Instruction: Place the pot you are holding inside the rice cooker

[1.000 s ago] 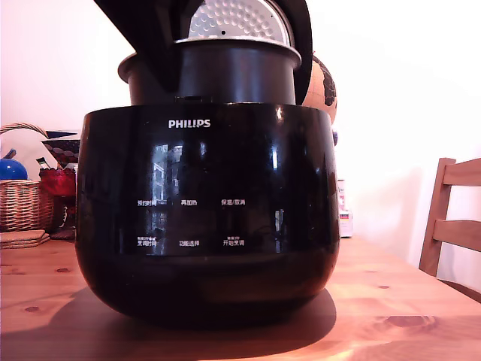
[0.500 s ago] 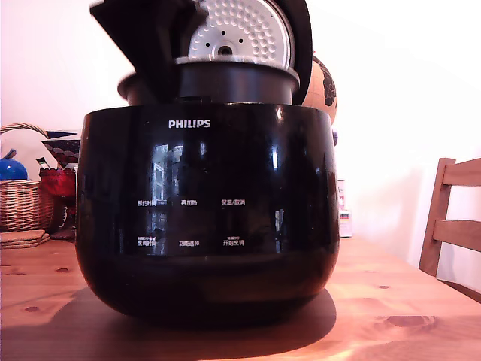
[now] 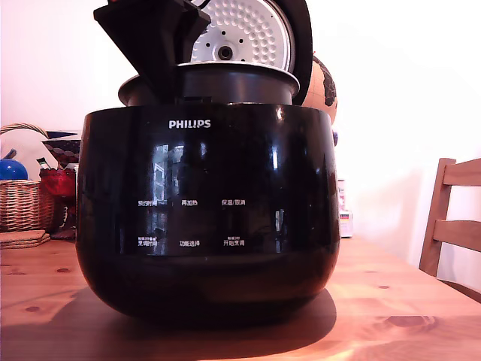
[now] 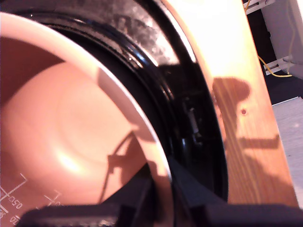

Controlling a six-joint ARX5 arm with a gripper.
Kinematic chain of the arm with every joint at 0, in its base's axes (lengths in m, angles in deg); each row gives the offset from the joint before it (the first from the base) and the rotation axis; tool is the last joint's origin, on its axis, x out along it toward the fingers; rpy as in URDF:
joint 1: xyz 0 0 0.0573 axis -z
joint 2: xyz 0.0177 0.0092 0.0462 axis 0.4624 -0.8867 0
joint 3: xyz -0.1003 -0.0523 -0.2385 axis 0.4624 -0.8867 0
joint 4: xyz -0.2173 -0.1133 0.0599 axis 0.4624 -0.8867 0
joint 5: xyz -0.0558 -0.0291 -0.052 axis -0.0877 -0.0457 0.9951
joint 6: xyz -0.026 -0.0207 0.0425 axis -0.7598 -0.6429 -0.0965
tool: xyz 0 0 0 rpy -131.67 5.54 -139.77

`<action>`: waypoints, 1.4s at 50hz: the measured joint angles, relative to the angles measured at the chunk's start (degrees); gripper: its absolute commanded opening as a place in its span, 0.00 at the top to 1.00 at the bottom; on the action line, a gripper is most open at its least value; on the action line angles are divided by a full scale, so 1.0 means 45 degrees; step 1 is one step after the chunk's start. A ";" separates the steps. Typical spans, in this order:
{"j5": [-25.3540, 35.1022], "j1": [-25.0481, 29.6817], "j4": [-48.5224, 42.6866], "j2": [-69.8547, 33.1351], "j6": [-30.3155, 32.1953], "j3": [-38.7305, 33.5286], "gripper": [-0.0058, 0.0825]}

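The pot [image 3: 225,81] sits mostly sunk in the cooker [image 3: 207,210], only its flared rim and a band of wall showing above the glossy body. The hand [image 3: 154,45] grips the rim on the exterior view's left, closed on it; in the wrist view one finger [image 4: 137,201] lies inside the pot [image 4: 71,137], the other outside the wall. The open lid's dimpled plate [image 3: 244,31] stands behind. The cooker rests on the wooden counter [image 3: 391,301], a basket [image 3: 26,203] near the exterior view's left edge
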 measured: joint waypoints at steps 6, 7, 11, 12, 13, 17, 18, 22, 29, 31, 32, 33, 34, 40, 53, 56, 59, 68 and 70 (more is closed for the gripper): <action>0.0019 0.0000 -0.0005 0.0000 -0.0117 0.0000 0.91; 0.0019 0.0000 -0.0005 0.0000 -0.0117 0.0000 0.91; 0.0024 0.0000 -0.0005 0.0000 -0.0165 0.0000 0.91; 0.0024 0.0005 -0.0005 0.0000 -0.0204 0.0000 0.91; 0.0029 0.0000 -0.0005 0.0000 -0.0204 0.0000 0.91; 0.0034 0.0005 0.0000 0.0000 -0.0267 0.0000 0.90; 0.0049 0.0005 0.0000 0.0000 -0.0311 0.0000 0.90; 0.0073 0.0005 0.0000 -0.0005 -0.0330 0.0000 0.88; 0.0083 0.0005 0.0000 -0.0005 -0.0350 0.0000 0.88; 0.0087 0.0005 0.0000 -0.0005 -0.0350 0.0000 0.88; 0.0102 0.0005 0.0000 -0.0005 -0.0350 0.0000 0.87; 0.0112 0.0005 0.0000 -0.0005 -0.0350 0.0000 0.86; 0.0117 0.0005 0.0005 -0.0005 -0.0355 0.0000 0.86; 0.0131 0.0000 0.0121 -0.0015 -0.0393 0.0000 0.84; 0.0223 0.0005 0.0053 -0.0015 -0.0413 0.0005 0.84; 0.0223 0.0005 0.0049 -0.0015 -0.0413 0.0005 0.83; 0.0233 0.0005 0.0039 -0.0015 -0.0413 0.0010 0.80; 0.0219 0.0063 -0.0131 -0.0015 -0.0437 0.0034 0.78; 0.0155 0.0068 -0.0151 -0.0015 -0.0437 0.0034 0.78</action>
